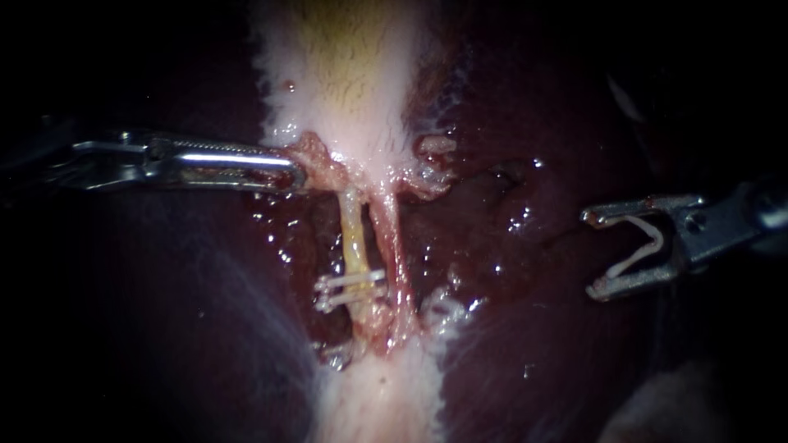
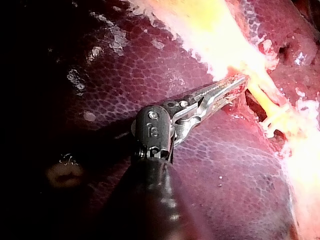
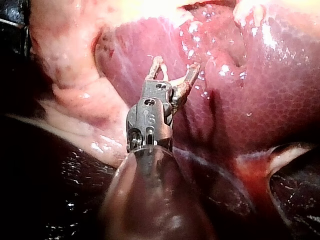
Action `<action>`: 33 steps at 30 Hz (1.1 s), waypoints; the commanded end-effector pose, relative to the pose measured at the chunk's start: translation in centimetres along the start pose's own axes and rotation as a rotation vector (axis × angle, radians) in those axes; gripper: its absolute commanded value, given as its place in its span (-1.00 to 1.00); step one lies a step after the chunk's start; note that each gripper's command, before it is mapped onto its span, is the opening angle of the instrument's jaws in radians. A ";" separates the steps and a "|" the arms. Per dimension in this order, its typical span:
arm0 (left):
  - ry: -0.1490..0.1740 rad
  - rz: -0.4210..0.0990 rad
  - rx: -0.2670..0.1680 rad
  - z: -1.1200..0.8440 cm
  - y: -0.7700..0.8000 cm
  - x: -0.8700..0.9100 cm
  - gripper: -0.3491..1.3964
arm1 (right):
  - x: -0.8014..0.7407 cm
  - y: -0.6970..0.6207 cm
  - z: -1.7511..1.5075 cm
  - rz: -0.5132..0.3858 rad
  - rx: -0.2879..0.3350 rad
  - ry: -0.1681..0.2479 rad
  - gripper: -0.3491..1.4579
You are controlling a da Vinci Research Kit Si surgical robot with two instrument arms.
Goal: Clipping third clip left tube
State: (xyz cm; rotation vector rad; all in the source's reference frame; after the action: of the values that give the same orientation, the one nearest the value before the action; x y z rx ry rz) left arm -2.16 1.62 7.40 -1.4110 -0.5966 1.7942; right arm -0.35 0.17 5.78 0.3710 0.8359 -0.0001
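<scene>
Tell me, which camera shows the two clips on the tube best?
The endoscope view. There the two clips lie plainly across the yellowish left tube, seen whole. The left wrist view shows them only as small pale bars in the glare. The right wrist view does not show them.

Left end effector on the gallbladder, left tube just below it; right end effector, clip inside, way off.
</scene>
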 end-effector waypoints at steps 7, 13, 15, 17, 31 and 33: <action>-0.001 -0.003 -0.005 -0.08 0.03 0.04 -1.00 | 0.01 0.00 0.01 0.000 -0.001 0.000 -0.06; -0.007 -0.017 -0.013 -0.31 0.13 0.27 -1.00 | 0.02 0.00 0.02 0.001 -0.001 0.000 -0.06; 0.000 -0.023 -0.009 -0.42 0.16 0.37 -1.00 | 0.02 0.00 0.02 0.001 -0.001 0.000 -0.06; 0.010 -0.028 -0.007 -0.50 0.18 0.45 -1.00 | 0.02 0.00 0.03 0.001 -0.002 0.000 -0.06; 0.027 -0.025 0.001 -0.79 0.28 0.57 -1.00 | 0.03 0.00 0.04 0.002 -0.003 0.000 -0.06; 0.027 -0.025 0.000 -0.79 0.28 0.57 -1.00 | 0.04 0.00 0.05 0.002 0.000 0.000 -0.06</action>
State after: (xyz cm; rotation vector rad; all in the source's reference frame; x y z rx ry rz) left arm -1.54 1.82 6.63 -1.4186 -0.5983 1.7531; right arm -0.28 0.16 5.78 0.3703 0.8369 0.0029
